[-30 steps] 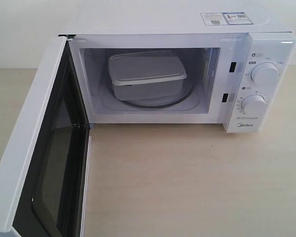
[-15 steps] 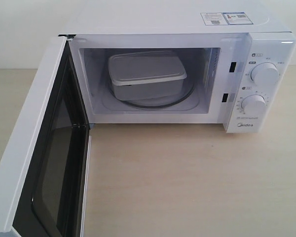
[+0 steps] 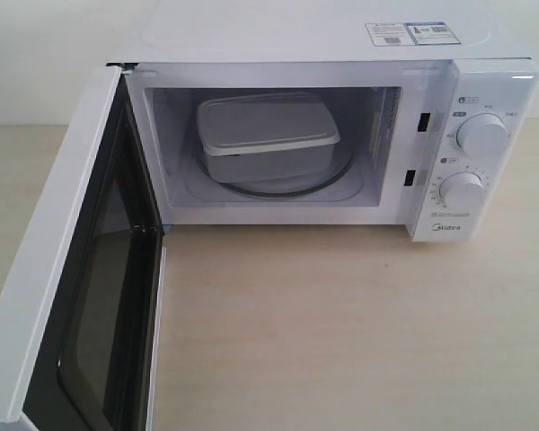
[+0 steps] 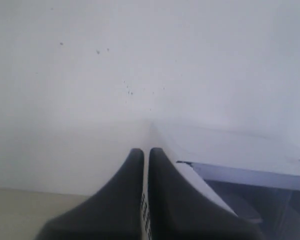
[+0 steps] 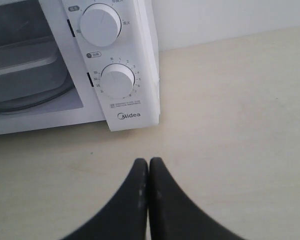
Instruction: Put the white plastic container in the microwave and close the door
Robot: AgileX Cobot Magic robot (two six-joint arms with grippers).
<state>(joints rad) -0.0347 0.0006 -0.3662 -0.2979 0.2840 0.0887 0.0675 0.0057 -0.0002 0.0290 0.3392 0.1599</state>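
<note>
Exterior view: shows the white plastic container (image 3: 265,135) lid-on inside the microwave (image 3: 314,36), seated on the glass turntable (image 3: 292,187) and apparently clear of the opening, with the door (image 3: 49,269) swung wide open. Shows neither arm. Right wrist view: puts the right gripper (image 5: 148,162) with its fingertips pressed together, holding nothing, above the bare table (image 5: 230,125). Places the lower corner of the control panel just ahead of those tips, the two dials (image 5: 117,80) beyond it, and the container (image 5: 20,70) farther ahead and off to one side. Left wrist view: gives the left gripper (image 4: 145,152) likewise pinched closed and empty, facing a pale wall, with a white edge and a dark glassy pane just beside the tips. Reads as the open door, though not for certain. Leaves only the closing, by the look of it. Judge the door rigid, smooth and fairly slick, light on its hinge but likely needing a firm last press to latch. Favour a flat push with closed fingertips on the white outer frame near the free edge, far from the hinge, rather than a pinch. Cannot see the bar handle. Leave the container alone: looks light, stiff and slippery.
</note>
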